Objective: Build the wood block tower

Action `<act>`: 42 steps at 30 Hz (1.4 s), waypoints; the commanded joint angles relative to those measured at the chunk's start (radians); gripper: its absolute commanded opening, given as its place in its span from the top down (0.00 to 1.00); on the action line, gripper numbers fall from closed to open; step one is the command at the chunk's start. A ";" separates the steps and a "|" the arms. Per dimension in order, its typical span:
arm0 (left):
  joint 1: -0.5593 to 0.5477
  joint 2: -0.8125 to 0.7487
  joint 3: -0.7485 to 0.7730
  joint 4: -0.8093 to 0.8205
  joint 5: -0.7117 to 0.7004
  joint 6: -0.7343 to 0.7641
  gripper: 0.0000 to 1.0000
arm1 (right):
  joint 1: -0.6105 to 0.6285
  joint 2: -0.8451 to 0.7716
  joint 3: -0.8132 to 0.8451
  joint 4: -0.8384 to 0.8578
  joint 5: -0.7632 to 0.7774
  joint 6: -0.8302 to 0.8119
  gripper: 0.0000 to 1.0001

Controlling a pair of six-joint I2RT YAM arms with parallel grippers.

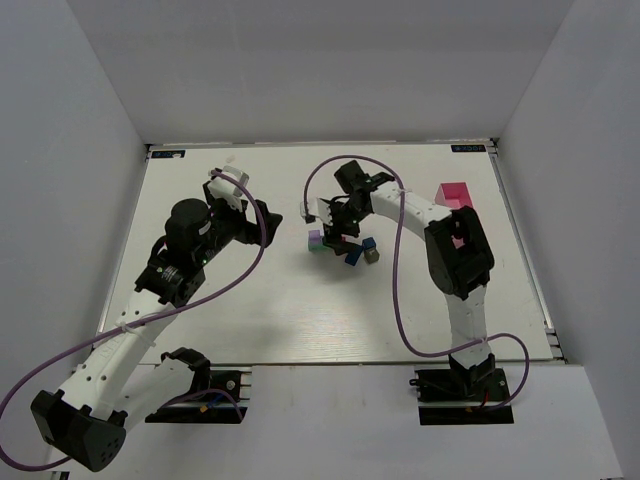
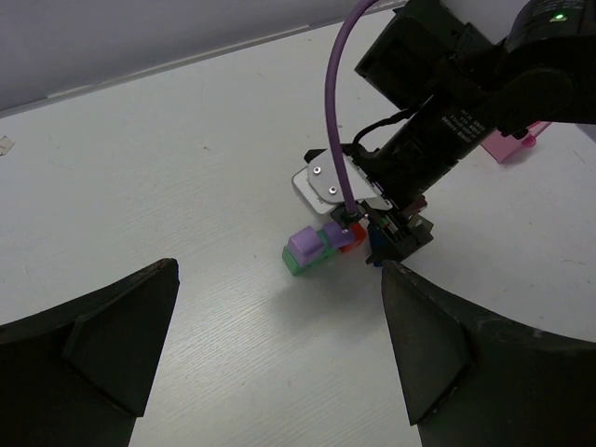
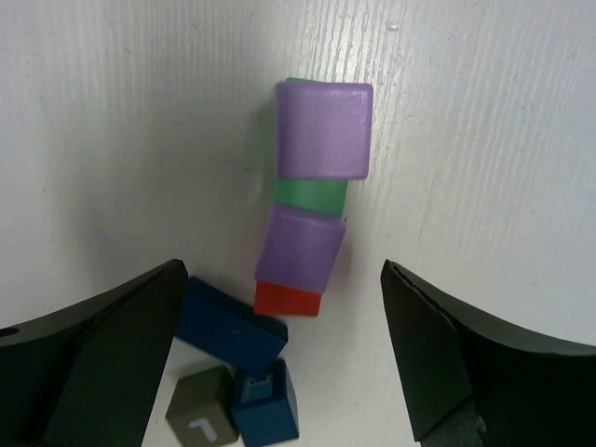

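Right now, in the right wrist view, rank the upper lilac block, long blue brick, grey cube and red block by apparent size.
1. upper lilac block, though likely stacked nearer the camera
2. long blue brick
3. grey cube, close to the brick
4. red block, mostly covered by the lower lilac block

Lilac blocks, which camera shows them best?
Right wrist view: both lilac blocks lie centred, large and sharp. Left wrist view shows only one clearly, small, beside the right arm. Top view gives just a lilac speck there.
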 commanded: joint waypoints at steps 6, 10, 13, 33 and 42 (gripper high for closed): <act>0.007 -0.019 -0.016 0.009 -0.026 0.014 0.01 | -0.039 -0.296 -0.107 0.125 -0.032 0.069 0.10; 0.007 -0.010 -0.025 0.018 -0.036 0.014 0.01 | -0.058 -0.441 -0.262 0.227 0.019 0.133 0.10; 0.007 0.001 -0.035 0.027 -0.036 0.014 0.01 | -0.071 -0.521 -0.360 0.349 0.107 0.280 0.10; 0.007 0.119 -0.024 0.000 -0.037 0.032 0.01 | -0.131 -0.439 -0.424 0.363 0.305 0.783 0.38; 0.007 0.119 -0.024 -0.009 -0.019 0.032 0.01 | -0.130 -0.327 -0.361 0.319 0.319 0.796 0.46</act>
